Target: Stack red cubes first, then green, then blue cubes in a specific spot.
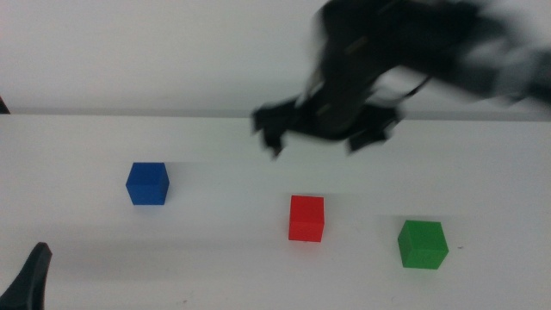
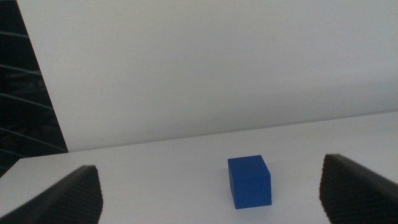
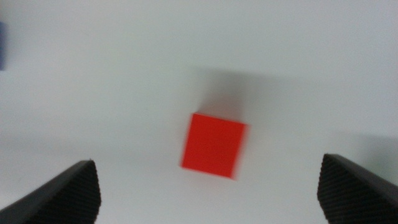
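The red cube (image 1: 306, 218) sits on the white table near the middle, and shows in the right wrist view (image 3: 213, 145) between the wide-apart jaws. The green cube (image 1: 422, 244) sits to its right, nearer the front. The blue cube (image 1: 147, 183) sits at the left, and shows in the left wrist view (image 2: 249, 181). My right gripper (image 1: 316, 139) is open and empty, blurred, hanging above and behind the red cube. My left gripper (image 1: 30, 277) waits open at the bottom left edge, facing the blue cube.
The white tabletop (image 1: 224, 258) meets a white back wall. A dark panel (image 2: 25, 93) stands at the table's left side in the left wrist view.
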